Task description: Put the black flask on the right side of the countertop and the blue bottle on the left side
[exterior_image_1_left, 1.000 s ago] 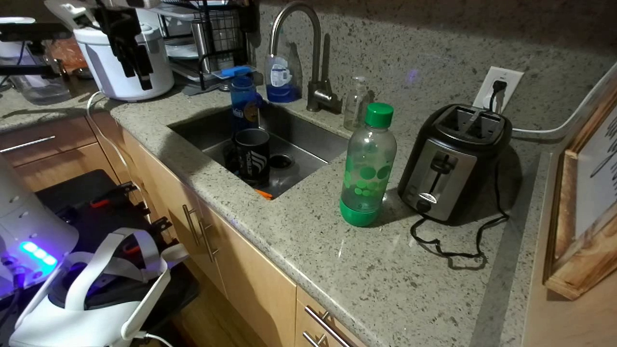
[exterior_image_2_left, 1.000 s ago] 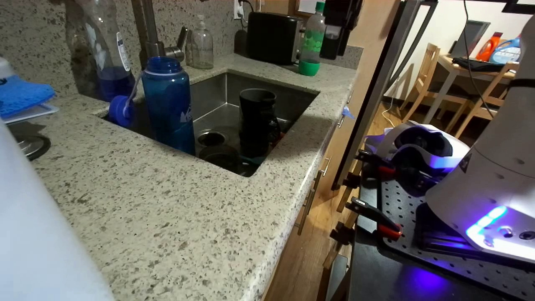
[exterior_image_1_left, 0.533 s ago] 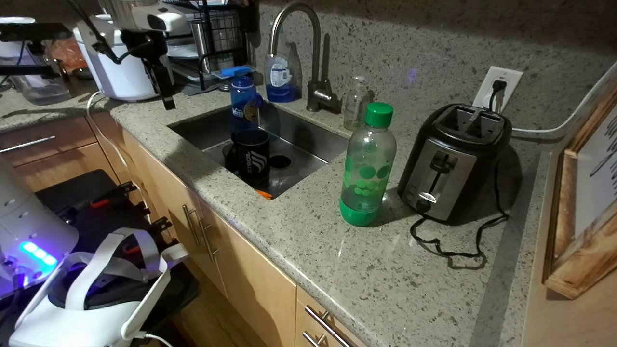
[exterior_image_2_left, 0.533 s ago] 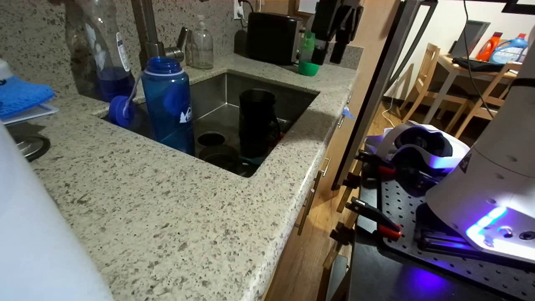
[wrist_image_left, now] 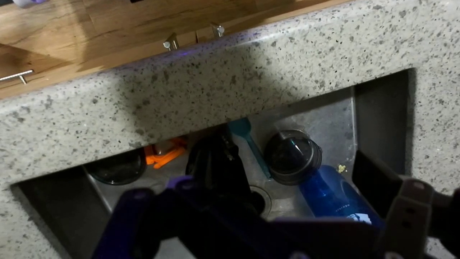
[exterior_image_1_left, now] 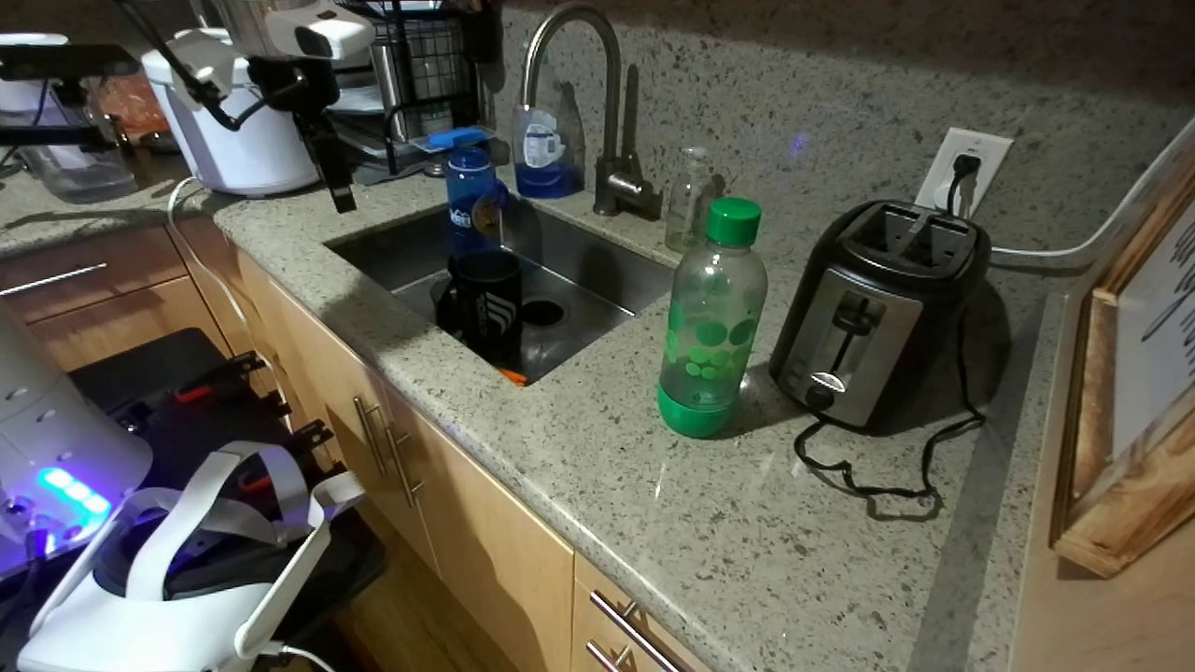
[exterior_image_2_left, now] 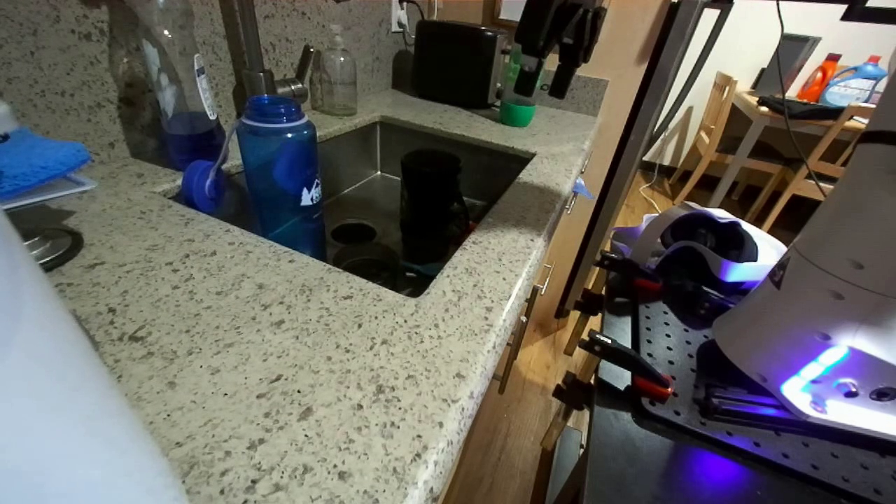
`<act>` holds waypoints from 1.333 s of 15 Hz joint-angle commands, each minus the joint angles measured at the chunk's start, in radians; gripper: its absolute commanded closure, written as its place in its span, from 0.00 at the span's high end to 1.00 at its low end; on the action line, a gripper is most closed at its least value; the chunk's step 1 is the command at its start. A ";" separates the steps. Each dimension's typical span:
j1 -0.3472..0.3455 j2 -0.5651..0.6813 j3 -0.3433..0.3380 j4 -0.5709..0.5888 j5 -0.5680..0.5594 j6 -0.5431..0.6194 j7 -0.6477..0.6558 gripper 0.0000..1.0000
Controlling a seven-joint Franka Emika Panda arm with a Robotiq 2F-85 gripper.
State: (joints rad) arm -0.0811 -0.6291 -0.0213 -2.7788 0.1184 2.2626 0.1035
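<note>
We've got the gripper (exterior_image_2_left: 543, 88) above the sink (exterior_image_1_left: 607, 261), jaws apart. The flask (exterior_image_1_left: 490, 299) stands upright in the sink, near the drain (exterior_image_1_left: 543, 314). The blue bottle (exterior_image_2_left: 280, 185) is upright in there too, mouth open, cap (exterior_image_2_left: 203, 186) hanging alongside. Wrist view also shows us a teal spatula (wrist_image_left: 256, 151) in the sink. On the countertop (exterior_image_1_left: 560, 457), green bottle (exterior_image_1_left: 712, 322) just beside toaster (exterior_image_1_left: 864, 322).

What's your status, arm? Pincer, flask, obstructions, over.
Pincer open, holding nothing. Black flask and blue bottle upright in sink. Teal utensil beside flask, might crowd grasp.
</note>
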 commanded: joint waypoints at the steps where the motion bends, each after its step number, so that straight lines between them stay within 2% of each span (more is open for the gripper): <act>1: -0.013 0.036 0.006 0.015 -0.020 0.001 0.027 1.00; 13: -0.088 0.354 -0.042 0.153 -0.037 0.071 0.087 1.00; 20: -0.104 0.514 -0.107 0.225 -0.019 0.148 0.099 1.00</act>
State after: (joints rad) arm -0.1795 -0.1745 -0.1091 -2.6011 0.0988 2.3909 0.1836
